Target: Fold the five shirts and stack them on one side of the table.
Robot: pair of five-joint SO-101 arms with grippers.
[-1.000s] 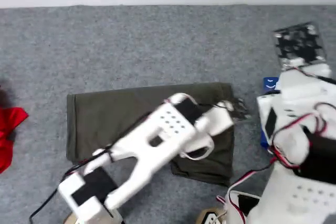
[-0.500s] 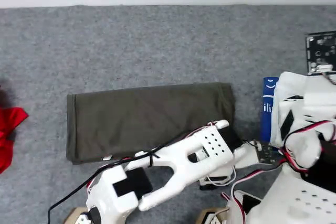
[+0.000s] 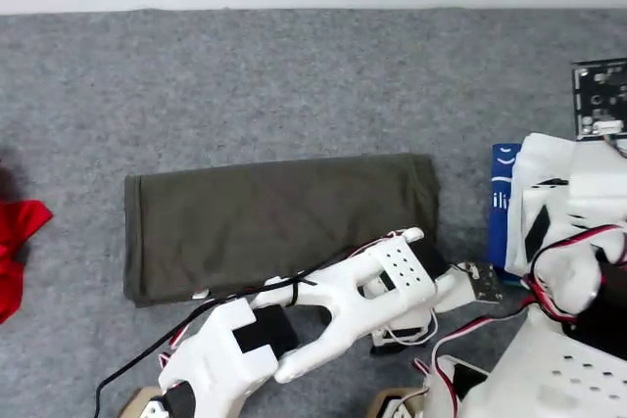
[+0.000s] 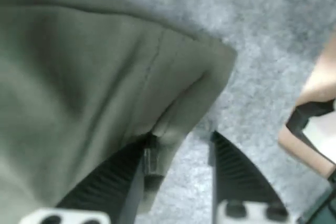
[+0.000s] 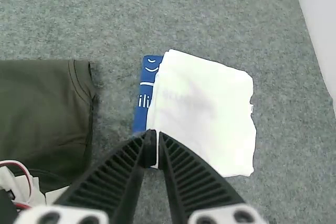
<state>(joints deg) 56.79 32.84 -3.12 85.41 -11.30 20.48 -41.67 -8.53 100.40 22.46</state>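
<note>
An olive green shirt [image 3: 255,217] lies folded into a long strip in the middle of the grey table. My left gripper [image 3: 460,279] is at the shirt's near right corner. In the left wrist view it [image 4: 181,148] is open, one finger against the olive shirt's [image 4: 79,66] folded corner and the other over bare table. A folded white shirt [image 5: 205,114] rests on a blue shirt [image 5: 149,77] at the table's right side. My right gripper [image 5: 154,137] hangs shut and empty above that stack. A red shirt [image 3: 15,242] lies crumpled at the left edge.
The right arm [image 3: 568,271] covers much of the near right corner, beside the blue shirt [image 3: 500,203]. The table's grey cloth [image 3: 294,85] stretches bare behind the olive shirt up to a white wall. The left arm's wires [image 5: 16,182] trail near the olive shirt [image 5: 37,108].
My left arm has swung off the top of the olive shirt toward the near edge, and its gripper now sits at the shirt's near right corner. The right arm shifted slightly right.
</note>
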